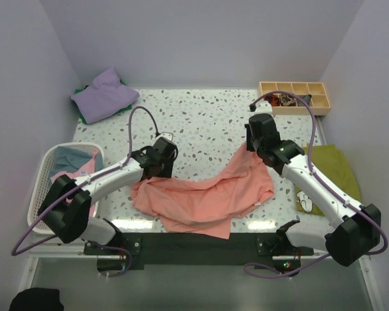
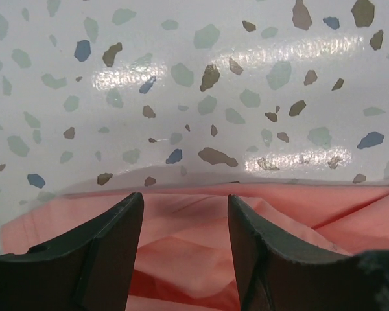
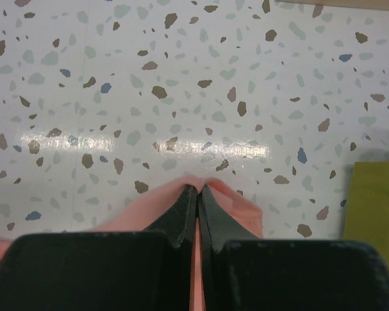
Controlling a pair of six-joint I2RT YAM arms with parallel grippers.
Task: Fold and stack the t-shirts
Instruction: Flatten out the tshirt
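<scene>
The large, soft salmon-pink cotton t-shirt (image 1: 207,194) lies crumpled at centre frame, not yet folded. My right hand (image 3: 198,191) pinches its upper right corner. My left hand (image 2: 185,214) is spread wide over its left edge, holding nothing. I judge nearly all the folding remains.

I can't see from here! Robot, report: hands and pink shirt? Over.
Left gripper open over the pink shirt. Right gripper shut on its corner. Shirt crumpled, unfolded. Green shirt lies apart, to the right.

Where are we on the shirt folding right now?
Done: a lavender shirt lies folded at the back left. In hand: the salmon shirt, crumpled, right gripper pinching one corner, left gripper open over its edge. Left: light blue and pink shirts in the basket.
</scene>
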